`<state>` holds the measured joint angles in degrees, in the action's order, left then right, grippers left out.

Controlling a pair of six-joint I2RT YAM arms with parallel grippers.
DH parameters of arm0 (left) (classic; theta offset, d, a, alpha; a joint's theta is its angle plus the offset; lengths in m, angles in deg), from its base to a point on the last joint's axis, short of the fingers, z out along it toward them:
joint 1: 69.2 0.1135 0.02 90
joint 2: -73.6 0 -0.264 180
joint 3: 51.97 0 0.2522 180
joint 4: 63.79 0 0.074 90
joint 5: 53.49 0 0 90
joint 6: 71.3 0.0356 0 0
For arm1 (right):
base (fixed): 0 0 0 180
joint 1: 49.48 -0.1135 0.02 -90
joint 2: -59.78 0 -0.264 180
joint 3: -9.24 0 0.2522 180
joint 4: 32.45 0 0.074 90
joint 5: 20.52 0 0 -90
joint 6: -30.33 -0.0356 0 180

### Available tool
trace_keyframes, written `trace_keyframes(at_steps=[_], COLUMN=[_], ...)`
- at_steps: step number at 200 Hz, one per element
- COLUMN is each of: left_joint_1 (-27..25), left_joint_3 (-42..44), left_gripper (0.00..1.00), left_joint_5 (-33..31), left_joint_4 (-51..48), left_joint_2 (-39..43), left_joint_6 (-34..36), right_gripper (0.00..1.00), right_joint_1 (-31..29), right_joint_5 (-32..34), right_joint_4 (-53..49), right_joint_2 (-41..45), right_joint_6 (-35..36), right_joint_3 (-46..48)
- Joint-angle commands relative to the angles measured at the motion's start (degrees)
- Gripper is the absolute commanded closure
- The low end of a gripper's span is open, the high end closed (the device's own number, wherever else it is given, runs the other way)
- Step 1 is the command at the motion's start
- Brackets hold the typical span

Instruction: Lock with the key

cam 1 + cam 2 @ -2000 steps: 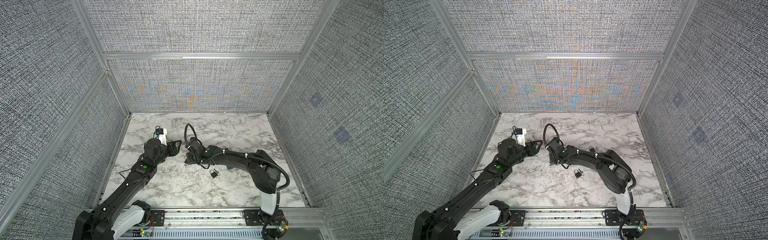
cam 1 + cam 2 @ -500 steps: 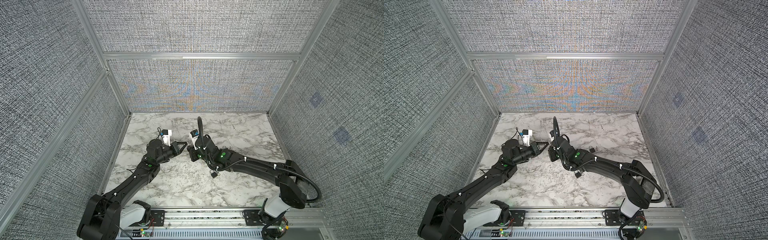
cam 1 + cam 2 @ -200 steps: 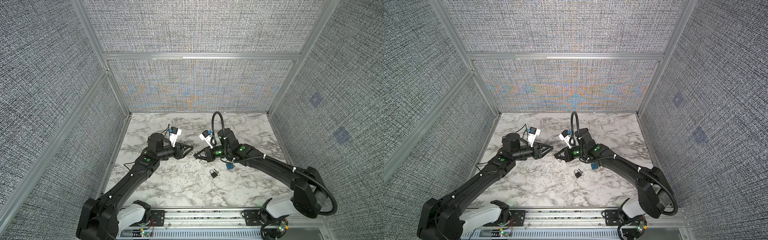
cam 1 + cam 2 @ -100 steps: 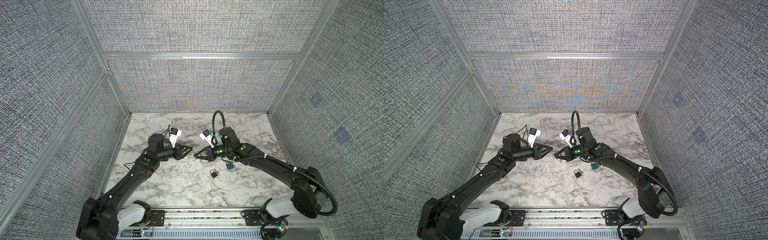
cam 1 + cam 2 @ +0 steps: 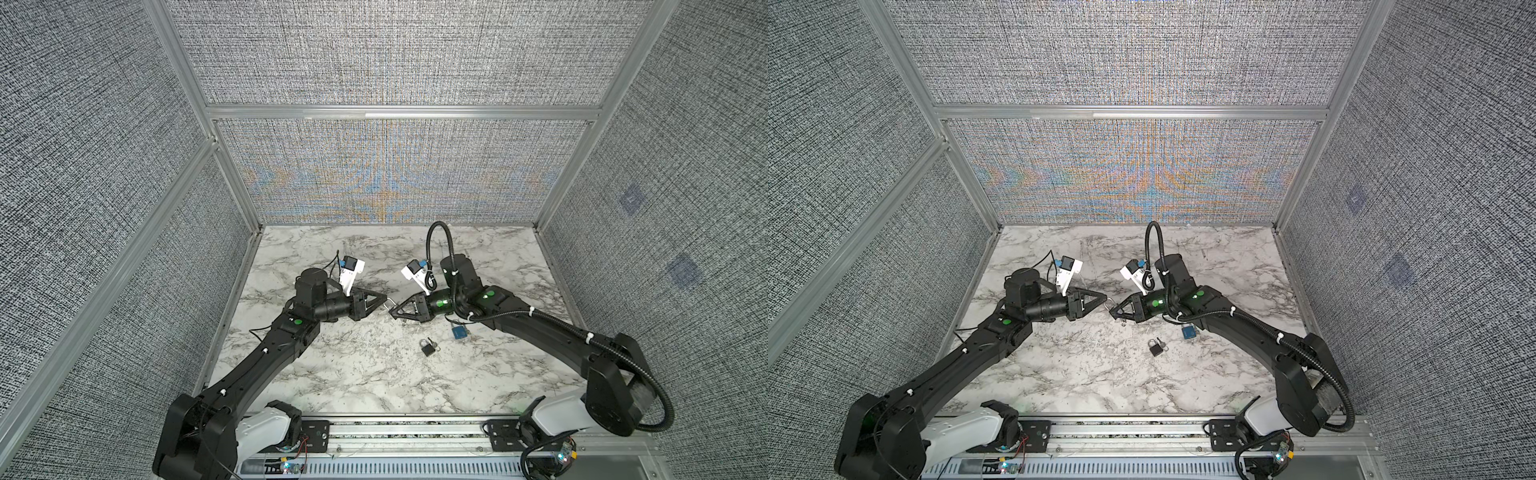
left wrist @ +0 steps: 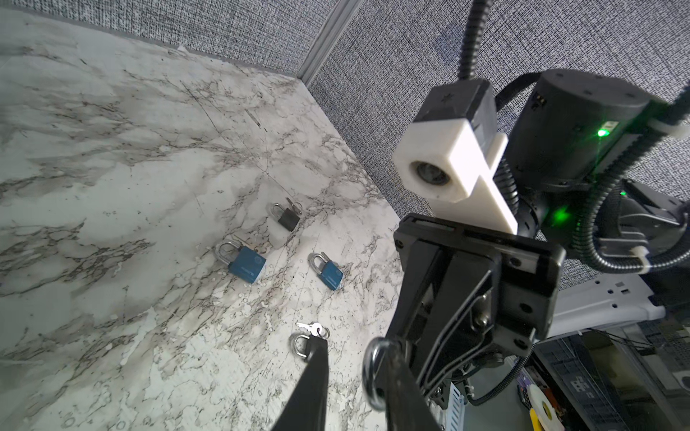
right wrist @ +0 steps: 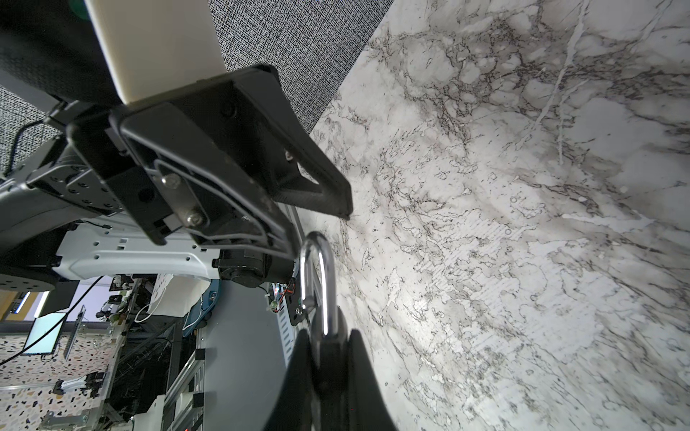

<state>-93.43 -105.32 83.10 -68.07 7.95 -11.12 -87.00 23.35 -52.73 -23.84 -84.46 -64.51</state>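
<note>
My right gripper (image 7: pixel 328 336) is shut on the dark body of a padlock, whose silver shackle (image 7: pixel 317 276) sticks out toward the left arm. In both top views the two grippers meet tip to tip above the middle of the table, the left gripper (image 5: pixel 385 300) facing the right gripper (image 5: pixel 395 313). The left gripper (image 6: pixel 353 343) stands open with a narrow gap, and the shackle (image 6: pixel 373 367) lies between its fingers against one of them. A silver key (image 6: pixel 311 328) lies on the marble beside a black padlock (image 5: pixel 428 347). I see no key in the held padlock.
A blue padlock (image 5: pixel 458 331) lies by the right forearm. The left wrist view shows it (image 6: pixel 330 274) with another blue one (image 6: pixel 246 261) and a dark one (image 6: pixel 287 218) on the marble table (image 5: pixel 353 374). Grey fabric walls (image 5: pixel 395 166) enclose three sides; a metal rail (image 5: pixel 407 428) runs along the front.
The left gripper's jaws have narrowed around the padlock's shackle. Both arms have hardly moved in the last second, and the right gripper keeps its hold.
</note>
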Motion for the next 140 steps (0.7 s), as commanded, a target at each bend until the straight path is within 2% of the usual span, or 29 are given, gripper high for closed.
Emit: trace_keyframes(at_steps=[1,47,97,140], left_joint_1=[0.0,0.0,0.0,0.0], left_joint_3=[0.2,0.4,0.6,1.0], left_gripper=[0.75,0.77,0.89,0.9], left_joint_5=[2.1,3.5,3.8,4.0], left_joint_4=[3.3,5.2,5.5,5.5], left_joint_2=[-0.3,-0.6,-1.0,-1.4], left_joint_6=[-0.5,-1.8,-2.0,-2.1], right_gripper=[1.0,1.0,1.0,1.0], right_joint_1=[0.0,0.0,-0.1,0.0], right_joint_5=[-1.6,-1.9,-2.1,-2.8], right_joint_4=[1.8,1.9,2.1,2.5], right_joint_2=[0.1,-0.3,-0.4,0.2], right_joint_6=[-0.3,-0.5,-0.7,-1.1], right_joint_3=[-0.1,-0.2,-0.5,-0.7])
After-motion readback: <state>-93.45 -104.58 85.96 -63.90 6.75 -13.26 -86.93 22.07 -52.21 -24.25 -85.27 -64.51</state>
